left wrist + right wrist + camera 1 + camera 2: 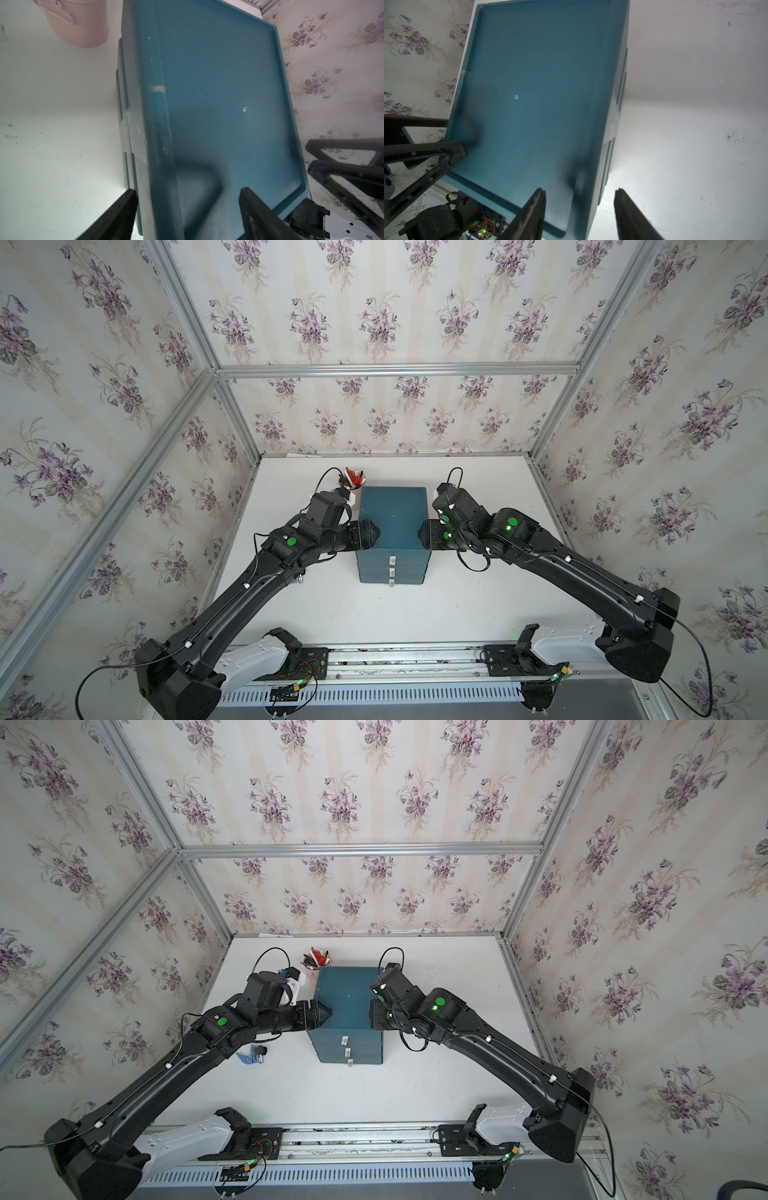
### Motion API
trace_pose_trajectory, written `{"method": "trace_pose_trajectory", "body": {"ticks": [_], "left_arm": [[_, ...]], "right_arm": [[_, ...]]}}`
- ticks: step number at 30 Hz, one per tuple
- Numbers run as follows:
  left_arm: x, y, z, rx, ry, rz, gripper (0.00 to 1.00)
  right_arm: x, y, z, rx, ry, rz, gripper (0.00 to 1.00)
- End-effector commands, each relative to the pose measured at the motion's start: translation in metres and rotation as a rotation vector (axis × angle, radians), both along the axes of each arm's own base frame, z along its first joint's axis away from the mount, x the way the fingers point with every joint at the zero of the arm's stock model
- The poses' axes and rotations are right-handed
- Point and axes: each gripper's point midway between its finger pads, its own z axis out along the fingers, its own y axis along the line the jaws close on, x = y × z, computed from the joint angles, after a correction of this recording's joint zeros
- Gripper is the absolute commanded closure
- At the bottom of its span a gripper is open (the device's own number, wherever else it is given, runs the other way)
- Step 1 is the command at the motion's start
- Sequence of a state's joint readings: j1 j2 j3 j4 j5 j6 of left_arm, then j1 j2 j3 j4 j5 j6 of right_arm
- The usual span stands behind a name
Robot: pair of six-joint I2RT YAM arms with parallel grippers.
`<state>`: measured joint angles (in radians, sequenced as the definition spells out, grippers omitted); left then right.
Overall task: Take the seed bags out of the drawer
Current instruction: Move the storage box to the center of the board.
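Top views, cabinet: teal cabinet stands upright mid-table.
Top views, drawers: three drawers are stacked in the cabinet front, all shut, each with a white tab.
Top views, seed bags: hidden; no view shows them.
Top views, left gripper: at the cabinet's left top edge, near the front. Jaw gap cannot be read here.
Top views, right gripper: at the cabinet's right top edge, opposite the left gripper.
Top views, cup: cup with red and white items, just behind the cabinet's left rear corner.
Top views, blue tool: on the table beside the left arm, seen in a top view.
Left wrist view, left gripper: jaws wide apart, holding nothing. One of the fingers is just beside the cabinet's left side wall, the other over the cabinet top.
Left wrist view, cup: pink, on the table near the cabinet.
Right wrist view, right gripper: jaws moderately apart, holding nothing. One finger is over the cabinet top, the other over the table beside the cabinet's right side wall.
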<state>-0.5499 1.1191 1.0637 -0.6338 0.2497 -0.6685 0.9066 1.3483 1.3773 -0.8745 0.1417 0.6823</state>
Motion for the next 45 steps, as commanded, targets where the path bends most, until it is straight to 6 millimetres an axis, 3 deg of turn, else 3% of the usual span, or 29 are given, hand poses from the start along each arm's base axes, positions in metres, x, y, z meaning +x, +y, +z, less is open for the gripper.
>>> {"method": "trace_pose_trajectory", "body": {"ticks": [1, 7, 14, 19, 21, 25, 29, 33, 36, 39, 45], "left_arm": [[0.008, -0.004, 0.004, -0.018, -0.019, 0.015, 0.22], [0.018, -0.010, -0.005, -0.018, -0.006, 0.020, 0.32], [0.034, -0.018, -0.014, -0.013, 0.003, 0.040, 0.44], [0.046, -0.021, -0.017, 0.007, 0.004, 0.056, 0.52], [0.047, -0.021, -0.018, 0.007, 0.011, 0.067, 0.53], [0.043, -0.013, -0.026, 0.041, 0.035, 0.093, 0.52], [0.040, -0.009, -0.032, 0.058, 0.045, 0.100, 0.52], [0.039, -0.008, -0.031, 0.070, 0.041, 0.084, 0.52], [0.038, -0.009, -0.028, 0.068, 0.034, 0.078, 0.52], [0.038, -0.009, -0.028, 0.074, 0.029, 0.073, 0.52], [0.038, -0.005, -0.028, 0.110, 0.019, 0.061, 0.52]], "right_arm": [[0.010, 0.005, 0.002, -0.002, -0.017, -0.023, 0.54], [0.024, -0.002, -0.011, -0.053, -0.010, -0.067, 0.73], [0.045, -0.008, -0.023, -0.026, 0.017, -0.080, 0.86], [0.060, -0.012, -0.023, -0.056, 0.001, -0.099, 0.86], [0.061, -0.019, -0.014, -0.083, -0.021, -0.115, 0.81], [0.040, -0.023, 0.037, -0.084, -0.165, -0.117, 0.47], [-0.003, -0.011, 0.059, -0.045, -0.207, -0.050, 0.44], [-0.048, 0.019, 0.036, 0.060, -0.132, 0.028, 0.46], [-0.063, 0.030, 0.016, 0.125, -0.091, 0.023, 0.52], [-0.063, 0.043, 0.002, 0.150, -0.075, 0.025, 0.53], [-0.044, 0.060, -0.019, 0.099, -0.107, -0.017, 0.54]]}}
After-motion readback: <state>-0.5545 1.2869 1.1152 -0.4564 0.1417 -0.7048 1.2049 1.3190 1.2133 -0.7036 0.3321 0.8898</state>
